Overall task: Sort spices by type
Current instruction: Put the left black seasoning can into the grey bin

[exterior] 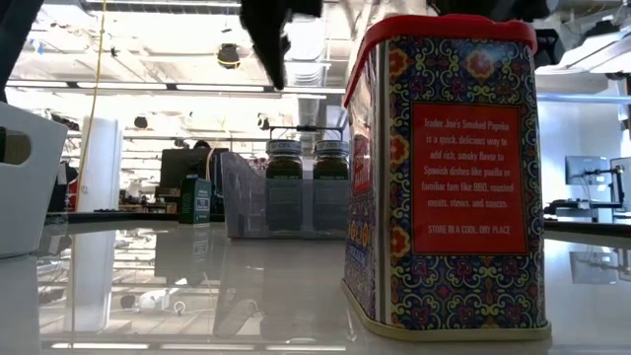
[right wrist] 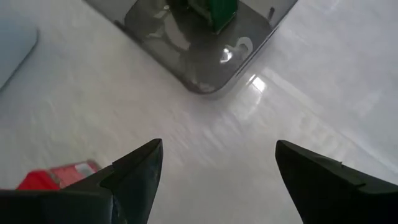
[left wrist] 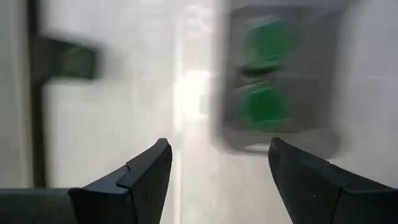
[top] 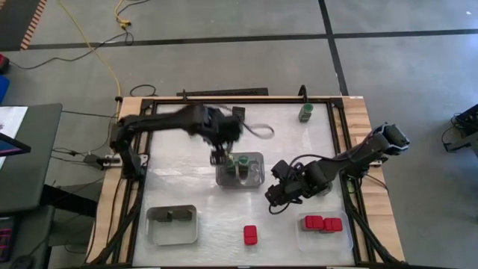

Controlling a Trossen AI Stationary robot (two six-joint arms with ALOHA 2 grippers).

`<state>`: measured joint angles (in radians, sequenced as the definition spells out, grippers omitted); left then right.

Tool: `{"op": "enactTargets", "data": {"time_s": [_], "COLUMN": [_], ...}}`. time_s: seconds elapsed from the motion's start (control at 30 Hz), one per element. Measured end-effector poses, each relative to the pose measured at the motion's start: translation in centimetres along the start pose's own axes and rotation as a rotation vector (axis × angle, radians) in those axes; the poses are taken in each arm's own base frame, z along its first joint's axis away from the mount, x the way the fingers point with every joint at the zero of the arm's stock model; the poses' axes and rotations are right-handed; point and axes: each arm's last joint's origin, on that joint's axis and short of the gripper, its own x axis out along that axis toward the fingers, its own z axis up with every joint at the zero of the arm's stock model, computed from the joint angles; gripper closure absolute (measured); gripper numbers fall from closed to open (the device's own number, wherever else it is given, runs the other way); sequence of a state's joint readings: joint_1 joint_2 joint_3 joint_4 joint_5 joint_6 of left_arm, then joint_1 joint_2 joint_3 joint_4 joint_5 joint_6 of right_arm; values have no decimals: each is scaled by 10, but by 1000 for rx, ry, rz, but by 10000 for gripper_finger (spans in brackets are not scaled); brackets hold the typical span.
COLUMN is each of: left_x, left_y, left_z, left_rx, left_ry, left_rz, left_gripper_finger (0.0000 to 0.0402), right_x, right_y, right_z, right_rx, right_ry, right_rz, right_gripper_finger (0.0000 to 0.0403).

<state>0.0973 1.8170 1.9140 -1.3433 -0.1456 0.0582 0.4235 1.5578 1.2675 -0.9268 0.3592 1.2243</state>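
The clear middle tray (top: 256, 178) holds two green-lidded spice jars (top: 237, 163), which also show in the left wrist view (left wrist: 264, 81). My left gripper (top: 217, 156) hangs open above the table at this tray's left edge, with nothing between its fingers (left wrist: 217, 146). My right gripper (top: 272, 199) is open too, above bare table just right of and nearer than the tray (right wrist: 217, 146). A red-topped tin (top: 250, 235) stands alone near the front edge and looms large in the low view (exterior: 444, 177). One green-lidded jar (top: 305, 112) stands at the far right.
A tray at the front right (top: 326, 237) holds two red-topped tins (top: 322, 223). Another tray at the front left (top: 172, 230) holds dark containers (top: 173, 217). Bare table lies between the trays and around the lone red tin.
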Motion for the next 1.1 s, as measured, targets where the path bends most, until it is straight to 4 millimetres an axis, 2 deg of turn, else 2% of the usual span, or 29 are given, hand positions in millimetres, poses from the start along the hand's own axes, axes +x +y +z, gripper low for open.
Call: {"op": "enactTargets", "data": {"time_s": [0.1,0.23,0.4,0.53,0.77,0.87,1.1], "left_x": [4,14,33,51,70,81,102], "left_y": [40,82,117,137,158,161,160], "left_z": [-23,-63,-112,-136,-152,-157,-152], "left_rx": [-107,-303,-637,-833,-963,-996,-991], "left_ry": [-1,-49,-79,-56,50,120,167], "left_rz": [70,134,196,230,238,184,137], "left_gripper_finger": [148,148,148,148,148,148,148], "right_x": [2,4,7,9,11,11,11], "right_y": [-2,-4,-8,-10,-12,-12,-12], "right_z": [4,12,19,25,30,30,30], "right_rx": [21,47,74,94,115,116,116], "right_ry": [-3,-11,-18,-24,-32,-32,-31], "right_rz": [-6,-11,-22,-26,-26,-26,-28], "right_gripper_finger": [65,65,65,65,65,65,65]}}
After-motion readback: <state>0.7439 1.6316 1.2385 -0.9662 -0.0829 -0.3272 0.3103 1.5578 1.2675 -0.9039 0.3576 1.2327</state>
